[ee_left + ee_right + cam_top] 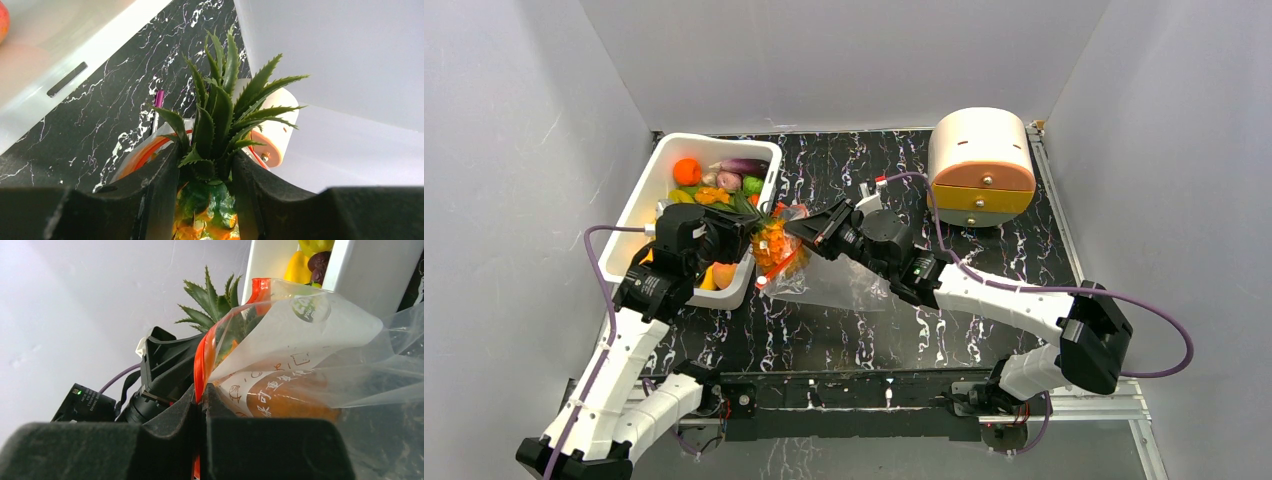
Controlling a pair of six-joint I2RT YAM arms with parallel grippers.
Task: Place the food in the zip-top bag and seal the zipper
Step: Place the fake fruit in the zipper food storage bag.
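My left gripper (744,240) is shut on a toy pineapple (772,245), fingers clamped at the base of its green leaves (220,115). The pineapple is at the mouth of the clear zip-top bag (839,280). My right gripper (799,230) is shut on the bag's orange-red zipper strip (205,350) and holds that edge up off the table. The bag (300,340) hangs to the right, and an orange shape shows through its printed plastic. More toy food (724,180) lies in the white tub (714,140).
The tub stands at the left, right beside the bag and both grippers. A round cream box with orange and yellow drawers (981,165) stands at the back right. A purple pen (158,98) lies on the black marbled table beyond the bag.
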